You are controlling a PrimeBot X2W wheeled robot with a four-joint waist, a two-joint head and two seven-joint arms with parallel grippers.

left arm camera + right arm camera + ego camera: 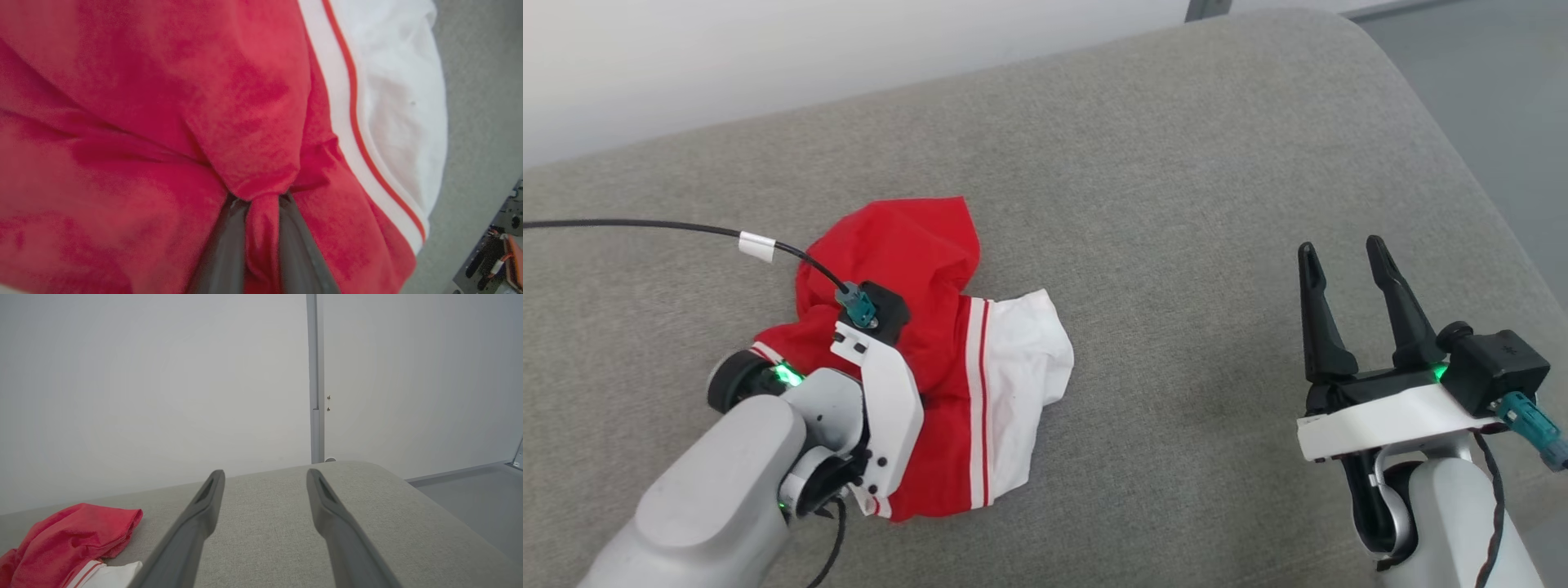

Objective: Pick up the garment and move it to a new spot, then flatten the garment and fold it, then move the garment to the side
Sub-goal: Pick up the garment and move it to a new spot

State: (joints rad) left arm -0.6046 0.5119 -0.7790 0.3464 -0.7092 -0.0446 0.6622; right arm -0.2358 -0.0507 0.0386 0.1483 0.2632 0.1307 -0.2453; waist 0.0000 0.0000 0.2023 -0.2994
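**Garment gripped, most of the job ahead**

On the grey couch (pixel 1176 188), the garment (pixel 947 359) lies crumpled left of centre, its red body bunched and one white sleeve spilling to the right. The left tool (pixel 261 199) is pinched narrow on a fold of red cloth near the heap's middle, and is just starting to open to let it go. The right tool (pixel 1342 243) stands wide and empty, well apart to the right. Flattening, folding and setting aside all appear to lie ahead.

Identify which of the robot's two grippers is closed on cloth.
The left gripper: it pinches a red fold of the jersey. The right gripper stands open, away from it.
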